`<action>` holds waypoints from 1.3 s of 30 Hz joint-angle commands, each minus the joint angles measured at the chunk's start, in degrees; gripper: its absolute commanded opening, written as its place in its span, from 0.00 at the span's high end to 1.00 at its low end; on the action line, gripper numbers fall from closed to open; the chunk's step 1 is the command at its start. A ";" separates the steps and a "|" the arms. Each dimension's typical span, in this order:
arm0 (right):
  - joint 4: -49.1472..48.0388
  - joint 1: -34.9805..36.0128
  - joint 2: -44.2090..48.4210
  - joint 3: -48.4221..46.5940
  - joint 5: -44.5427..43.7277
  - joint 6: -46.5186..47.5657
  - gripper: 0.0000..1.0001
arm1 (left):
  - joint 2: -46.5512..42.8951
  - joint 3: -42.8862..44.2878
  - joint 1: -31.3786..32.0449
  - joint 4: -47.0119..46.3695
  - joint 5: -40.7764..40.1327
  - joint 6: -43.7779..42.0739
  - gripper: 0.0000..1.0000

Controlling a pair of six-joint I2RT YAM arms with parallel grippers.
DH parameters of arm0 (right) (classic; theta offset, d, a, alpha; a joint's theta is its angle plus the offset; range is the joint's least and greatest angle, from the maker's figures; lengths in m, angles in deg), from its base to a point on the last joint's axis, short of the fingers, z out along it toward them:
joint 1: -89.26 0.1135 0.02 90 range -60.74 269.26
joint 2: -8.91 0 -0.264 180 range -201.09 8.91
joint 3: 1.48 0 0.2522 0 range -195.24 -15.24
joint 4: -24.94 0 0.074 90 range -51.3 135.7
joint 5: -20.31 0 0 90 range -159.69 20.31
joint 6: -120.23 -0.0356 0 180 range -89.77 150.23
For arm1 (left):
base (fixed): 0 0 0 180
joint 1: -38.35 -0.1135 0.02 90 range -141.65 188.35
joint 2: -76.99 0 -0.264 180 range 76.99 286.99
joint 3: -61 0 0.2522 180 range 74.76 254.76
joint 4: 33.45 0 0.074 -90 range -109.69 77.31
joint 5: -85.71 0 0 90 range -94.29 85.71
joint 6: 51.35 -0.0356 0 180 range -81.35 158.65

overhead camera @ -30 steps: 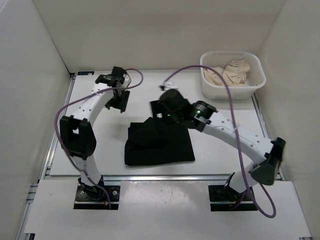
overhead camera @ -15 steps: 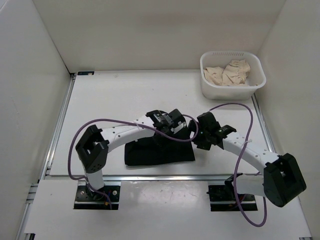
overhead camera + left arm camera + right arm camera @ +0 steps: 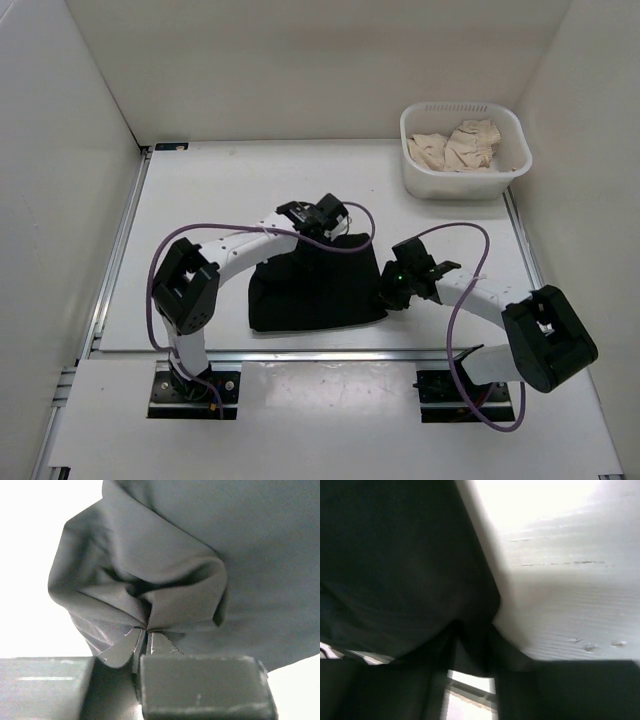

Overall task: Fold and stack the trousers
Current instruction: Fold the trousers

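Where the overhead view hides it, left fingers (image 3: 119,652) pinch trousers (image 3: 210,540), right fingers (image 3: 515,690) blurred, cannot tell.

no legible text, labels, brands or numbers anywhere

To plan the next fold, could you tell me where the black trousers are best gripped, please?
Probably the far edge of the trousers, from above: they lie flat, but fabric there bunches into a fold, pinched by the left end effector.
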 commanded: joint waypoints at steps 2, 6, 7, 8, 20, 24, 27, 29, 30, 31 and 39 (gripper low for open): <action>-0.86 -0.59 -1.60 0.54 1.98 -0.30 0.84 | -4.11 3.33 -5.35 -1.81 -1.50 0.12 0.86; -0.25 -2.43 -0.99 1.77 1.98 -0.30 1.00 | -3.59 3.33 -15.87 -1.81 -0.89 0.12 0.86; -0.95 -2.43 -0.99 1.77 1.98 -0.82 1.00 | -3.07 3.33 -17.47 -1.81 -0.89 0.12 0.86; -0.95 -2.43 -0.99 1.77 2.51 -0.83 1.00 | -2.45 3.33 -18.97 -1.81 -0.89 0.12 0.86; 0.80 -1.21 2.18 0.02 0.15 -4.61 0.39 | 5.82 4.98 -31.72 -1.29 -6.69 0.12 0.30; 4.57 -1.20 3.93 -3.48 -3.46 -2.86 0.19 | 2.40 7.80 -33.40 1.69 -1.17 0.12 0.22; 6.17 -1.20 3.94 -6.22 -5.57 0.56 0.14 | -2.17 5.11 -33.92 5.46 8.46 0.12 0.20; 6.17 -1.20 2.27 -9.38 -5.57 3.99 0.11 | -5.25 1.32 -33.92 6.70 14.37 0.12 0.20; 6.78 -1.20 -0.17 -10.78 -5.57 5.22 0.11 | -5.87 -3.05 -33.92 6.71 20.76 0.12 0.20; 6.78 -1.73 -1.67 -14.28 -5.05 6.45 0.11 | -6.40 -5.44 -33.40 7.41 23.52 0.12 0.20; 3.54 -5.59 -17.50 -21.18 -3.64 4.91 0.10 | -0.53 -15.57 -31.20 4.78 32.94 0.12 0.18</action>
